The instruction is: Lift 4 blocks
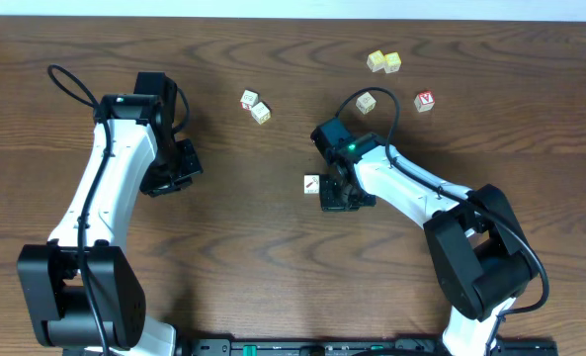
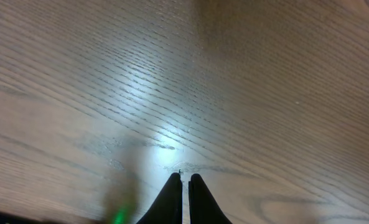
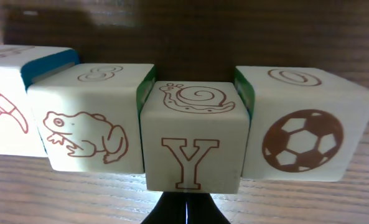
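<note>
I am viewing four blocks [image 3: 190, 149] sitting in a row running left-right across mid-frame of the right wrist view, white faces printed brown and red. Right gripper [image 3: 185, 200] and left gripper [image 2: 185, 182] are resting closed, empty.

A dark wooden table [image 1: 263, 267] is seen from above. The left gripper [image 1: 171, 176] is positioned over bare wood, well apart from every cube. The right gripper [image 1: 338, 196] is lowered near the table's middle, and a white-faced block [image 1: 312, 185] marked with a red stroke is seen just beside it, towards the left arm. Farther back, two pale cubes [image 1: 249, 99] are set touching, two yellow cubes [image 1: 376, 61] are paired, and a single cube [image 1: 366, 102] and a red-lettered cube [image 1: 425, 101] are placed nearby.
</note>
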